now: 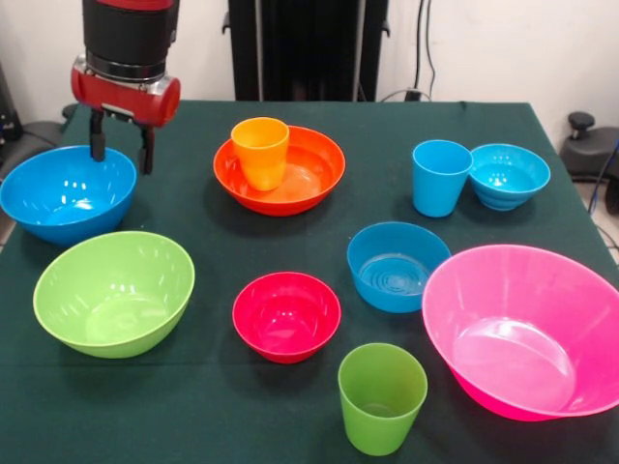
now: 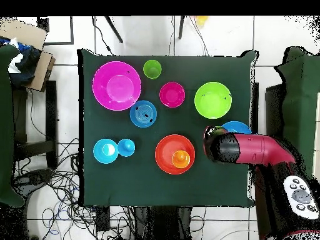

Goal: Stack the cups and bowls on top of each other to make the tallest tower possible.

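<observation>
A green cup (image 1: 382,397) is standing upright at the near edge of the dark green bench (image 1: 213,406), with a large pink bowl (image 1: 527,329) sitting flat just to its right. Behind them, a small red bowl (image 1: 286,315) is sitting between a large lime green bowl (image 1: 114,292) on the left and a medium blue bowl (image 1: 397,266) on the right, each apart from its neighbours. Farther back, an orange cup (image 1: 260,152) is resting upright inside a wide orange bowl (image 1: 280,169), while a light blue cup (image 1: 440,177) is standing just beside a small turquoise bowl (image 1: 509,175). At far left, the red and black arm (image 2: 250,150) is hanging over the rear rim of a large blue bowl (image 1: 66,193), its gripper (image 1: 121,147) showing jaws spread apart and holding nothing. All bowls are glossy and sitting mouth-up. Cables (image 2: 56,181) are trailing across the floor beside the bench.
</observation>
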You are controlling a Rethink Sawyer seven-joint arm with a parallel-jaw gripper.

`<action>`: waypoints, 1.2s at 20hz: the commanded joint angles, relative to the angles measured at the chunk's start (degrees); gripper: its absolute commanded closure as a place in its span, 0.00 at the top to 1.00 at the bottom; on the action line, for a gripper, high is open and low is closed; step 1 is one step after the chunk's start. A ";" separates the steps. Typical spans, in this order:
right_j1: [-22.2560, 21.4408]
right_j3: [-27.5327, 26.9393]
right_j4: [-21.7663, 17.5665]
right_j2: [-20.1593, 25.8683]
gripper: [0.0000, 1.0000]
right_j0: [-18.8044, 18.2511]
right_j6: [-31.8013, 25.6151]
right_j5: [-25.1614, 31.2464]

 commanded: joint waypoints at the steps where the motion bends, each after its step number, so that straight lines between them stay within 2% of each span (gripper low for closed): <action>1: 2.18 1.15 -1.99 -0.28 1.00 3.83 3.90 -3.72; 14: 2.19 1.84 -1.34 -3.53 1.00 6.31 5.34 -6.79; 24: 8.23 0.13 -2.16 -5.43 1.00 4.77 4.78 -13.81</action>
